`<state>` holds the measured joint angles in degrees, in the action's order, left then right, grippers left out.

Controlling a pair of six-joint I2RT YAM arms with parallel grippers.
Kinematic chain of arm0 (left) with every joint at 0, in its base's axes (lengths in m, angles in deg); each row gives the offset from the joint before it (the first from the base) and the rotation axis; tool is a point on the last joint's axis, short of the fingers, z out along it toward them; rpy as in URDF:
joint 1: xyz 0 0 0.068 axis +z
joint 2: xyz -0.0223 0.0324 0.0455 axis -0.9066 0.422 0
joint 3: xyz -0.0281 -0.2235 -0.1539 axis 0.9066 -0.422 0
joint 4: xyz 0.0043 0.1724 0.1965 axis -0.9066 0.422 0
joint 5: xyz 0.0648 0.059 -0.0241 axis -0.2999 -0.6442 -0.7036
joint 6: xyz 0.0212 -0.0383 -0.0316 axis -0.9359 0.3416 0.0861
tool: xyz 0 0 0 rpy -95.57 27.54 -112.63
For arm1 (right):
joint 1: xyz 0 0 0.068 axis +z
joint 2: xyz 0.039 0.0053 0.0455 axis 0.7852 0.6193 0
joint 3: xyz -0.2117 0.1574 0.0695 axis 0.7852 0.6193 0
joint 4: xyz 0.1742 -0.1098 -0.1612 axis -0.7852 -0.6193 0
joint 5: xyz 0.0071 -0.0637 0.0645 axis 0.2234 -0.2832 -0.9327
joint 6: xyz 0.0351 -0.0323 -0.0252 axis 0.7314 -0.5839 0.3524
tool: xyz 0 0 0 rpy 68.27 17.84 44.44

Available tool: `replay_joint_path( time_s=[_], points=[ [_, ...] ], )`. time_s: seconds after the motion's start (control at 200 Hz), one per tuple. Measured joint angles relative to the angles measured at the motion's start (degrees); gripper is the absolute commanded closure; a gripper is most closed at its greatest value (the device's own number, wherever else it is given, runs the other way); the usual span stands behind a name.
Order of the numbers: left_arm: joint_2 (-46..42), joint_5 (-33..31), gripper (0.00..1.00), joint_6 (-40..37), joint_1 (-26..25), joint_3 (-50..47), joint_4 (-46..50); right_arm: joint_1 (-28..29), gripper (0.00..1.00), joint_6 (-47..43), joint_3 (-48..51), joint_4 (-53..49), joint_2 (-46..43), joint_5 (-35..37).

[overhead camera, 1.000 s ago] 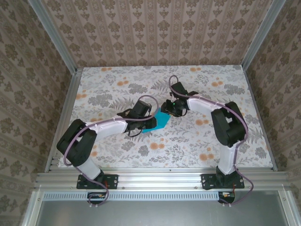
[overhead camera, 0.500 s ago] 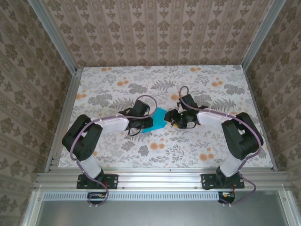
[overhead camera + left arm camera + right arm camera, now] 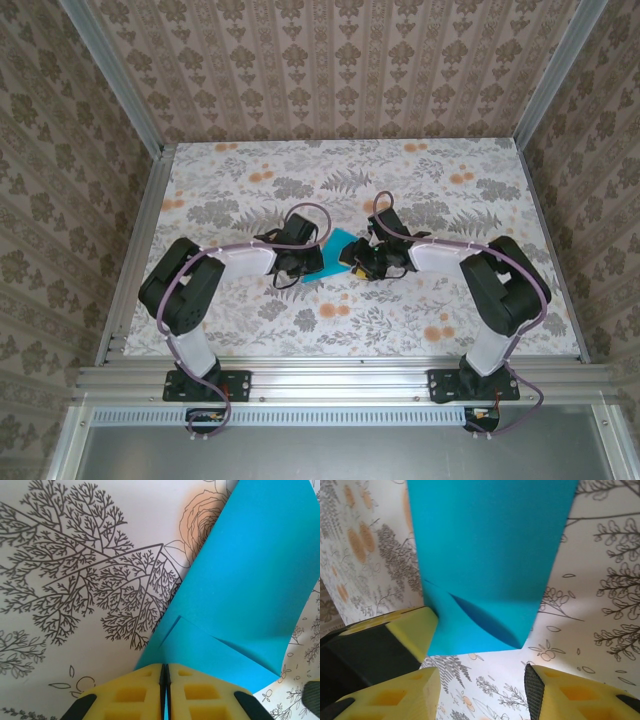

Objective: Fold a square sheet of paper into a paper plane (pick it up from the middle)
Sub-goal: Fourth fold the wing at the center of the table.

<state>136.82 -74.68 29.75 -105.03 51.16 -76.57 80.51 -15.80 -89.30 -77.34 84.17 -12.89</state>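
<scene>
Left wrist view: left fingers [image 3: 132,692] clamp the paper's [image 3: 250,570] corner; right wrist view: right fingers [image 3: 570,695] stand apart, paper straight ahead.

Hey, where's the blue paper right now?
In the top view the paper sits mid-table between the two hands, its left side pinched in the left hand, the open right hand at its right edge.

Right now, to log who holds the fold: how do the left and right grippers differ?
The left gripper is shut, pinching the blue paper; the right gripper stands open, holding nothing. The paper sits between the left gripper's fingers but just ahead of the right gripper's. Both have yellow fingers.
</scene>
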Motion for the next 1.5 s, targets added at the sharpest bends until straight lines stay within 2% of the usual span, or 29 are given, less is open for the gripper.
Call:
replay_joint_path(
  time_s=[0.355, 0.835, 1.055, 1.28, 1.5],
  points=[
    [0.26, 2.97, 0.87, 3.56, 1.16, 0.04, 0.04, 0.00, 0.52, 3.93, 0.07, 2.38, 2.71, 0.50],
    [0.39, 3.80, 0.87, 3.78, 1.46, 0.11, 0.09, 0.00, 0.62, 7.32, 0.15, 8.35, 4.76, -0.35],
    [0.42, 3.82, 0.87, 3.78, 1.46, 0.11, 0.09, 0.00, 0.62, 7.96, 0.59, 10.19, 4.90, -0.35],
    [0.48, 3.89, 0.87, 3.78, 1.46, 0.11, 0.07, 0.00, 0.73, 8.33, 1.07, 10.95, 4.90, -0.57],
    [0.48, 4.24, 0.87, 3.78, 1.46, 0.17, 0.07, 0.00, 0.74, 8.61, 0.96, 11.98, 5.22, -1.05]
  ],
)
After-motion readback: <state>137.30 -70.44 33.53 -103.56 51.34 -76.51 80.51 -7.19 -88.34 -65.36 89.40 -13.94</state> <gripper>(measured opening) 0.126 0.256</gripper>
